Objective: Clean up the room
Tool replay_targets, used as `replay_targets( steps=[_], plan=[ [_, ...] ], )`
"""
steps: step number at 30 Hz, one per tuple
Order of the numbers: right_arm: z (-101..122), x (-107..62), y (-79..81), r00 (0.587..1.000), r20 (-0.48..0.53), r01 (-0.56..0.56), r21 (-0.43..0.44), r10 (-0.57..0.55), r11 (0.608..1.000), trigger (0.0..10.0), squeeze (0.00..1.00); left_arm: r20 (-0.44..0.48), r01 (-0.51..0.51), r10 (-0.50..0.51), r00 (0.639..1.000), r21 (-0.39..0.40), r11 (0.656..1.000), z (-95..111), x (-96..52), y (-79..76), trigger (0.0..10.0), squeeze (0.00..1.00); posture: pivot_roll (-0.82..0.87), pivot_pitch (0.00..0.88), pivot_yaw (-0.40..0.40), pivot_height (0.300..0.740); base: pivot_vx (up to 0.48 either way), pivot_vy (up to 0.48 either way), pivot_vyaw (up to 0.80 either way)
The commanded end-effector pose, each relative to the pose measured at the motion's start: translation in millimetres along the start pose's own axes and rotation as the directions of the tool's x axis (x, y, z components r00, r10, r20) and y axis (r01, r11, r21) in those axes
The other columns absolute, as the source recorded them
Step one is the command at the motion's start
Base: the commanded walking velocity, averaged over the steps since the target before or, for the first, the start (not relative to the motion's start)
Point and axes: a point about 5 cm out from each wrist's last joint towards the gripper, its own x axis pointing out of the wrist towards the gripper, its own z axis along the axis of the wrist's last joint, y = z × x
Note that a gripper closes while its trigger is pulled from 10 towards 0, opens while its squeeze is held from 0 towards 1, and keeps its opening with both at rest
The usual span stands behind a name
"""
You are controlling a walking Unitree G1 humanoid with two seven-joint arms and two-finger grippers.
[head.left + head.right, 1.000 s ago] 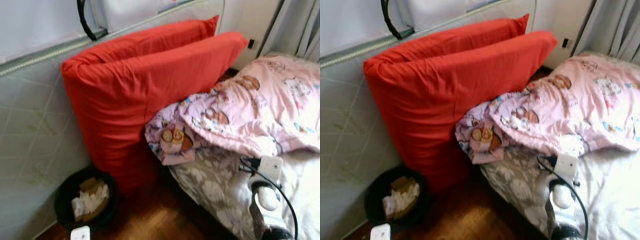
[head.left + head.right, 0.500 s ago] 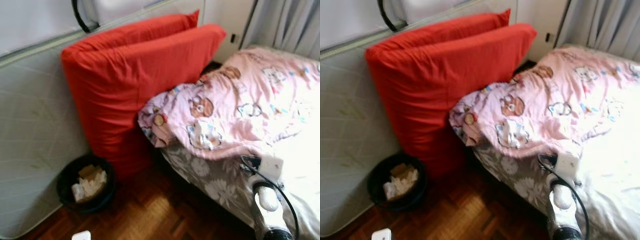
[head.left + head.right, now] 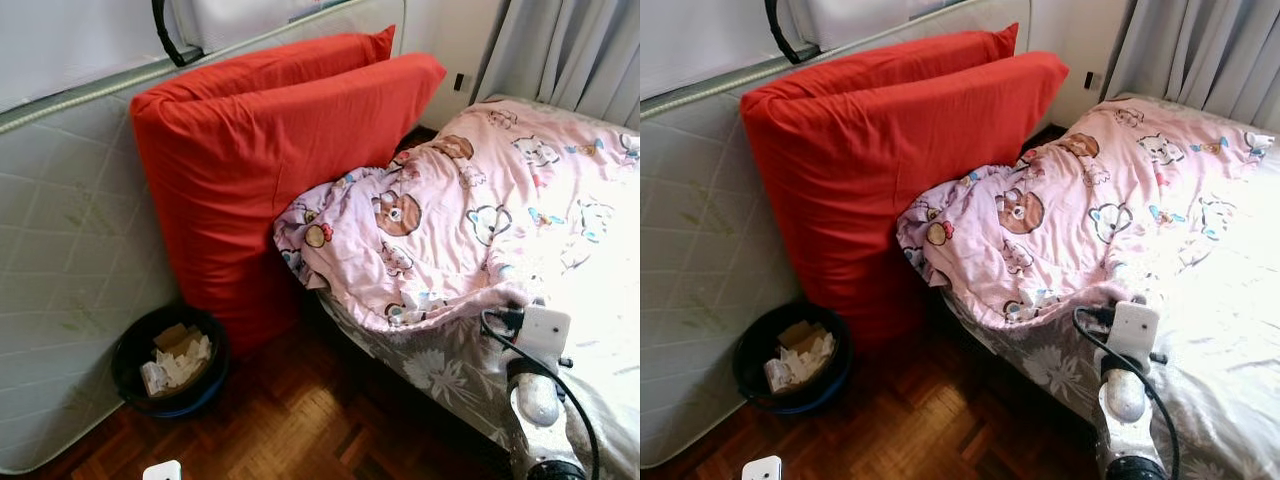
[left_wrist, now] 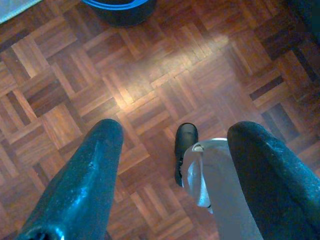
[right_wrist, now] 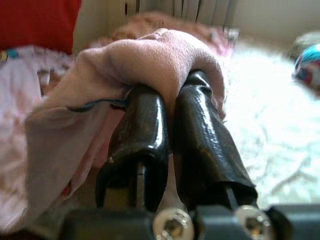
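A pink blanket with cartoon bears lies rumpled over the bed, and its near edge reaches my right wrist. In the right wrist view my right gripper is shut on a fold of the pink blanket, which drapes over both fingertips. My left gripper hangs open over the wooden parquet floor, with nothing between its fingers.
One big folded red cushion leans against an upright mattress on the left. A black waste bin holding paper scraps stands on the floor below it. The bed's grey floral sheet shows under the blanket. Grey curtains hang behind.
The camera has pulled back and the picture has sharpened. The blanket, bunched near the cushion before, now lies spread out, with its near edge at my right wrist.
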Motion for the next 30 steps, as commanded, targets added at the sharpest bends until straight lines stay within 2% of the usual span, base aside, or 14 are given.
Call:
replay_targets(
  steps=[1,7,10,13,15,17,19,23,24,26,28,29,30],
  plan=[
    [4.5,-3.1,-3.4,0.999,0.050,0.012,-0.045,-0.010,0.999,10.0,0.00,-0.002,0.005,-0.005,1.000,0.025,1.000,-2.1,-0.9,-1.0,10.0,0.00,-0.04,0.061,0.014,0.740,0.000,0.000,0.00],
    [13.1,-8.1,-2.8,0.993,0.122,0.015,-0.090,-0.004,0.996,10.0,0.00,0.007,0.009,-0.009,1.000,0.032,0.999,-0.6,-0.4,-2.9,10.0,0.00,-0.04,0.062,0.013,0.740,0.000,0.000,0.00],
    [23.3,-16.7,-3.3,0.979,0.202,0.034,-0.159,-0.002,0.987,10.0,0.00,0.018,0.007,-0.008,1.000,0.034,0.999,1.1,-0.1,-3.6,10.0,0.00,-0.03,0.063,0.011,0.740,0.000,0.000,0.00],
    [37.0,-22.5,-10.9,0.959,0.281,0.102,-0.195,-0.045,0.975,10.0,0.00,0.026,0.006,-0.007,1.000,0.038,0.999,2.3,0.1,-4.1,10.0,0.00,-0.03,0.064,0.010,0.740,0.000,0.000,0.00],
    [39.8,-23.6,-12.8,0.958,0.282,0.111,-0.190,-0.054,0.975,10.0,0.00,0.031,0.008,-0.010,0.999,0.041,0.999,3.0,0.2,-4.5,10.0,0.00,-0.04,0.063,0.010,0.740,0.000,0.000,0.00],
    [20.8,-26.3,-14.1,0.985,0.161,0.089,-0.167,-0.062,0.982,10.0,0.00,0.036,0.014,-0.016,0.999,0.047,0.999,3.1,0.2,-7.0,10.0,0.00,-0.04,0.061,0.009,0.740,0.000,0.000,0.00],
    [6.6,-28.5,-14.9,0.995,0.078,0.077,-0.146,-0.066,0.986,10.0,0.00,0.037,0.017,-0.018,0.999,0.048,0.999,3.1,0.3,-8.0,10.0,0.00,-0.04,0.062,0.008,0.740,0.000,0.000,0.00],
    [-32.0,-41.2,-19.1,0.983,-0.158,0.081,-0.102,-0.097,0.991,10.0,0.00,0.039,0.033,-0.035,0.999,0.063,0.997,3.5,0.5,-11.3,10.0,0.00,-0.04,0.061,0.006,0.740,0.000,0.000,0.00],
    [-32.0,-41.2,-19.1,0.983,-0.158,0.081,-0.102,-0.097,0.991,10.0,0.00,0.039,0.033,-0.035,0.999,0.063,0.997,3.5,0.5,-11.3,10.0,0.00,-0.04,0.061,0.006,0.740,0.000,0.000,0.00],
    [-51.0,-48.2,-21.8,0.953,-0.282,0.081,-0.096,-0.106,0.992,10.0,0.00,0.040,0.037,-0.040,0.998,0.068,0.997,3.6,0.6,-12.7,10.0,0.00,-0.03,0.062,0.006,0.740,0.000,0.000,0.00],
    [-62.6,-55.0,-24.6,0.929,-0.350,0.094,-0.091,-0.120,0.991,10.0,0.00,0.038,0.037,-0.040,0.998,0.066,0.997,3.3,0.6,-12.9,10.0,0.00,-0.03,0.062,0.006,0.740,0.000,0.000,0.00],
    [-74.6,-62.1,-24.8,0.898,-0.426,0.064,-0.117,-0.108,0.991,10.0,0.00,0.034,0.039,-0.042,0.999,0.067,0.997,2.5,0.4,-12.9,10.0,0.00,-0.03,0.059,0.006,0.740,0.000,0.000,0.00],
    [-78.9,-65.0,-25.3,0.885,-0.452,0.057,-0.130,-0.110,0.990,10.0,0.00,0.031,0.040,-0.042,0.999,0.067,0.997,2.0,0.3,-12.7,10.0,0.00,-0.03,0.058,0.007,0.740,0.000,0.000,0.00]
  ],
)
